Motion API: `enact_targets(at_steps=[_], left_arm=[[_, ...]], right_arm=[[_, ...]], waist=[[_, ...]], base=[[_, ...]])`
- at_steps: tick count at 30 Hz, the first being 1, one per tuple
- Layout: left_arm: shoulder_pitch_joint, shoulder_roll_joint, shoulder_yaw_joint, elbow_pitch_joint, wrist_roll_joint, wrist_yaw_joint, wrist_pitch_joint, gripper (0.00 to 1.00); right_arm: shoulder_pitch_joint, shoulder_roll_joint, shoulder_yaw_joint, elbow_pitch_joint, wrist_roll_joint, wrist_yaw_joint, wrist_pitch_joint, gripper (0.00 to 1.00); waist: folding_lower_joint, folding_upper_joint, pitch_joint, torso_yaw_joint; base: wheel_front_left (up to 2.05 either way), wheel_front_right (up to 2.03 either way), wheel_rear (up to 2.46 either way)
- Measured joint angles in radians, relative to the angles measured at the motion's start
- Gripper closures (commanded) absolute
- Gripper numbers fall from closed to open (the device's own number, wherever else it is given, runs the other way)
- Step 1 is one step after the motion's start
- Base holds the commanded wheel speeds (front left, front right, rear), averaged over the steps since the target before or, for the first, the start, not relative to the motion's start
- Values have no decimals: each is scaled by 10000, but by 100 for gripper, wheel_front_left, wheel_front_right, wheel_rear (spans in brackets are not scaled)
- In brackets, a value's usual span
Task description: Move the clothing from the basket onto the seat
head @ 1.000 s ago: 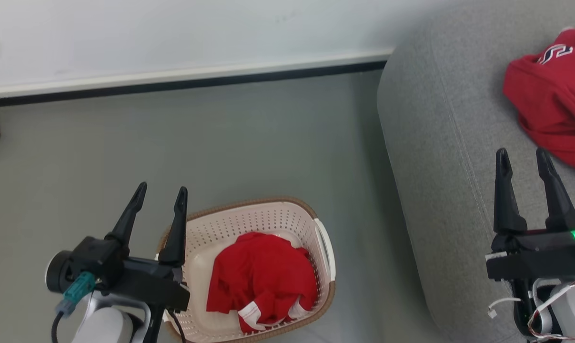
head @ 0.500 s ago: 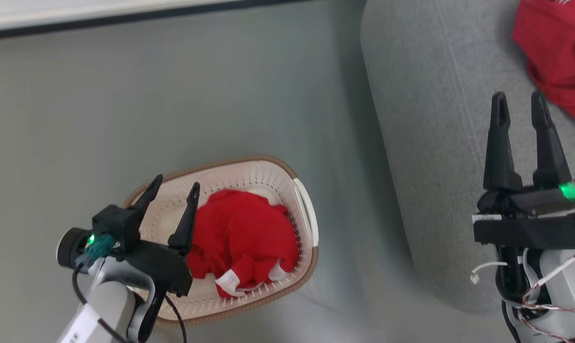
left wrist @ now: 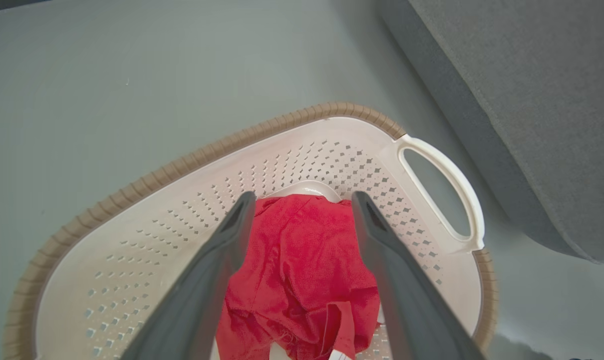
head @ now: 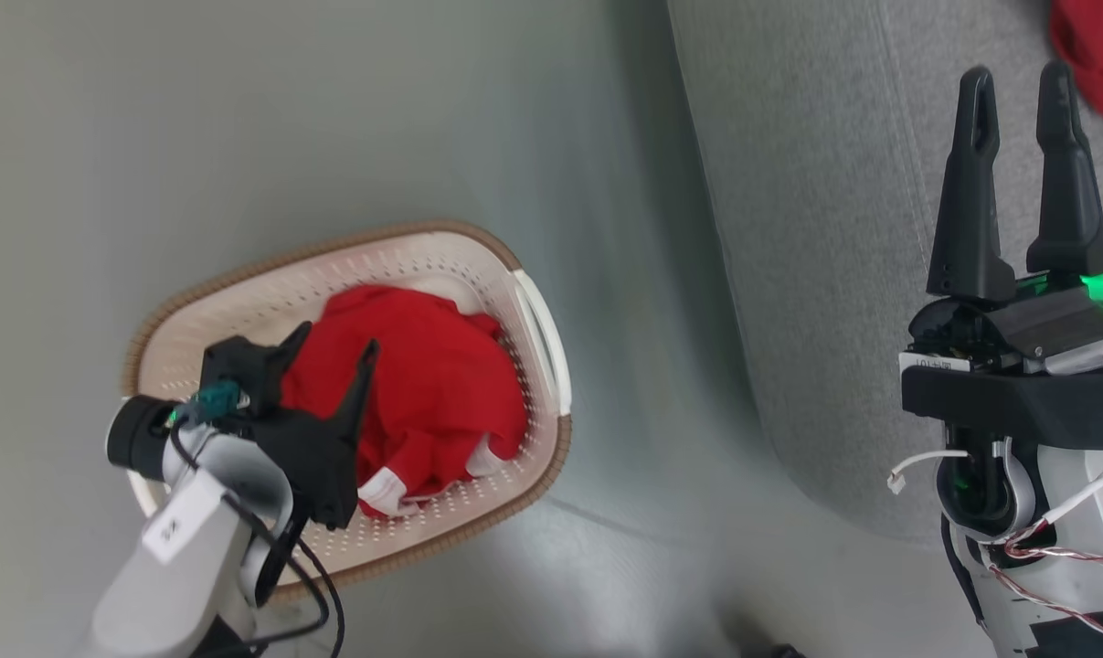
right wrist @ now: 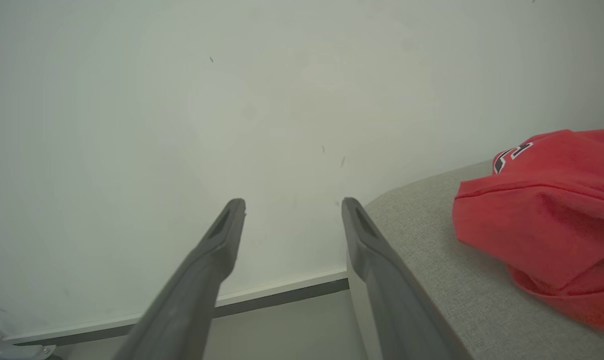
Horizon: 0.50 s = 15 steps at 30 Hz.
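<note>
The clothing (left wrist: 302, 270), one crumpled red shirt with white striped trim, lies inside the basket (head: 268, 292), heaped toward the wall that carries the white handle (head: 542, 338); the basket's opposite half is bare. The heap shows no firm long axis; in the left wrist view it runs roughly along the line of the fingers, from their tips back toward the wrist. The left gripper (head: 337, 338) hangs within the basket's rim, directly over the heap, fingers spread wide and slanting forward and down, one to each side of the upper fold; whether the tips touch fabric cannot be told. Judgement: the shirt lies straight ahead of these fingers; the coming move calls for a short descent and a closing, with no sideways correction. Beyond the basket's handle side, across a strip of floor (head: 642, 274), stands the seat (head: 834, 228); a second red shirt (right wrist: 547, 215) lies on it. The right gripper (head: 1015, 71) hovers over the seat, well apart from the basket, fingers wide, holding nothing; the left arm is plainly the nearer.
</note>
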Motion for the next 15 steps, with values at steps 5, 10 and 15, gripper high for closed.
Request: enact_targets(at_steps=[5, 10, 15], left_arm=[[-547, -52, -63, 671, -8, -92, 378, 0], [-882, -69, -219, 1352, -6, -182, 767, 0], [-1186, -84, -263, 1998, -8, -263, 1091, 0]], right_arm=[[-171, 186, 84, -182, -161, 2, 0, 0], [-444, 368, 263, -284, -322, 15, 0, 0], [-517, 518, 293, -360, -437, 23, 0, 0]], waist=[[0, 0, 604, -273], [0, 0, 1166, -566], [0, 0, 1660, -884]], base=[[0, 0, 0], [0, 0, 0], [0, 0, 0]])
